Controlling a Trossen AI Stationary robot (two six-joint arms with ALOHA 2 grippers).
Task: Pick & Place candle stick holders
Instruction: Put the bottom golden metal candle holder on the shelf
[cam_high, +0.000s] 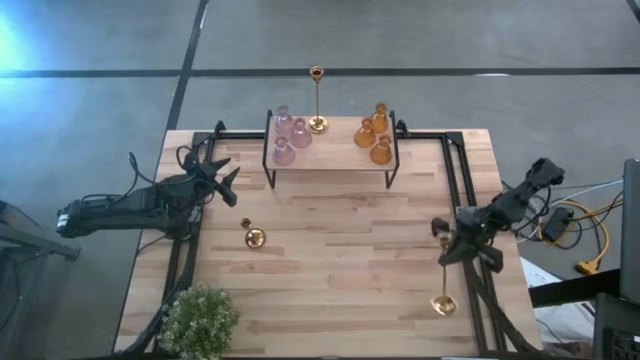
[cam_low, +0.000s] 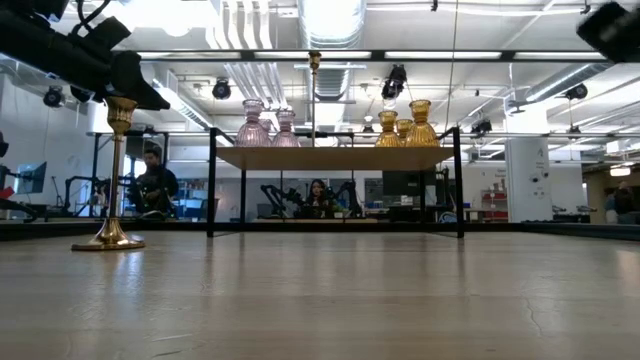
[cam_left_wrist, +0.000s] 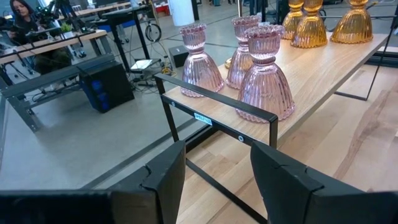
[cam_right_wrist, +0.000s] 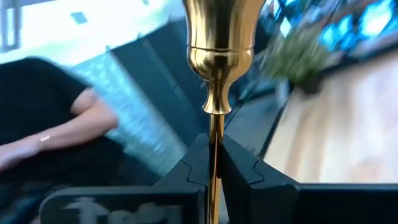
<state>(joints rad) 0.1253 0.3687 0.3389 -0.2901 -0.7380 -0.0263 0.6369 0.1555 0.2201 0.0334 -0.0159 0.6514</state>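
Right claw (cam_right_wrist: 213, 163) pinches the thin stem of a gold candle stick holder (cam_right_wrist: 217, 74) held above the desk (cam_high: 340, 270). Left claw (cam_left_wrist: 214, 177) hangs spread, facing three pink glass holders (cam_left_wrist: 264, 78) on the shelf (cam_left_wrist: 323, 68).

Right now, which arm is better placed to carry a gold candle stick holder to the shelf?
The right. The right gripper is already shut on the stem of a gold candle stick holder, while the left gripper hovers open and empty, off the shelf.
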